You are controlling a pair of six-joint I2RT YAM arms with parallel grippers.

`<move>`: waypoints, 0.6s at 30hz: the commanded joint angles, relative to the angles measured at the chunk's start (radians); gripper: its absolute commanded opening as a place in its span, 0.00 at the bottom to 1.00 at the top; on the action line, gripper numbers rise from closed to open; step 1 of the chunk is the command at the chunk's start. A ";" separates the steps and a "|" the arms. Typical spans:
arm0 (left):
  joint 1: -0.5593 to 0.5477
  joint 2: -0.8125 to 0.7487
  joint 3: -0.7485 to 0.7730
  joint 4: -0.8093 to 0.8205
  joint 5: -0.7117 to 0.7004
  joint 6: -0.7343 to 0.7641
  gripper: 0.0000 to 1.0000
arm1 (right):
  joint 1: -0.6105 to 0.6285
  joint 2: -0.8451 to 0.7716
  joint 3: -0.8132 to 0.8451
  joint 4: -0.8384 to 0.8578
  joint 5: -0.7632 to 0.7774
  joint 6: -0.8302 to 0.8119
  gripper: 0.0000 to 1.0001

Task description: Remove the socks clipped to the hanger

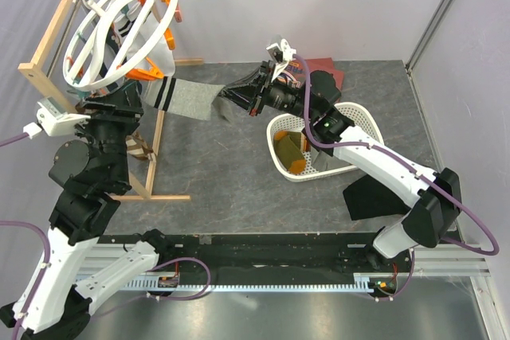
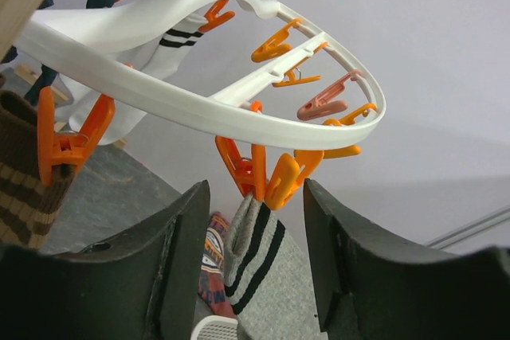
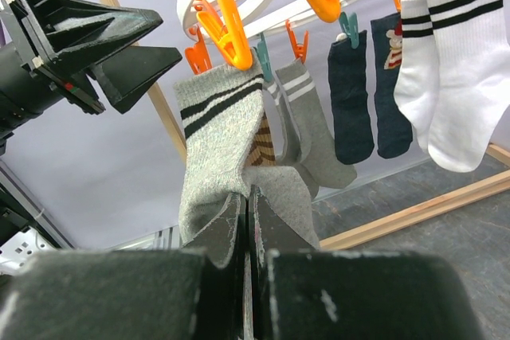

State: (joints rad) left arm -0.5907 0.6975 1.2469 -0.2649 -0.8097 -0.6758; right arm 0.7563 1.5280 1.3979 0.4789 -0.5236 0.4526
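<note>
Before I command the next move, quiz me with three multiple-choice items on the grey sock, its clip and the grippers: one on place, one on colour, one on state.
1. Where is the left gripper?
A. just under the orange clip pinning the grey sock to the hanger, a finger either side
B. above the hanger
C. gripping the sock's toe

2. The grey sock's stripes are:
A. orange
B. green
C. black

3. The grey sock is:
A. unclipped, dangling
B. clipped, and pinched by the shut right gripper
C. clipped, untouched

Answers: 1 A, the left wrist view shows the clip above its open fingers. 2 C, two black bands near the cuff. 3 B, the clip bites the cuff while the jaws pinch the foot.
</note>
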 commanded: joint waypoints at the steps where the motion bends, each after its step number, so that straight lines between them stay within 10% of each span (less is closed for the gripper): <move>1: 0.000 0.014 0.039 -0.030 0.001 -0.093 0.52 | 0.000 -0.046 -0.004 0.058 -0.018 0.008 0.00; 18: 0.000 0.060 0.029 -0.036 0.011 -0.160 0.59 | 0.000 -0.072 -0.030 0.081 -0.033 0.024 0.00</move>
State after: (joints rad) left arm -0.5907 0.7269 1.2598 -0.3088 -0.7589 -0.7879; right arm 0.7563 1.5047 1.3766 0.5076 -0.5274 0.4690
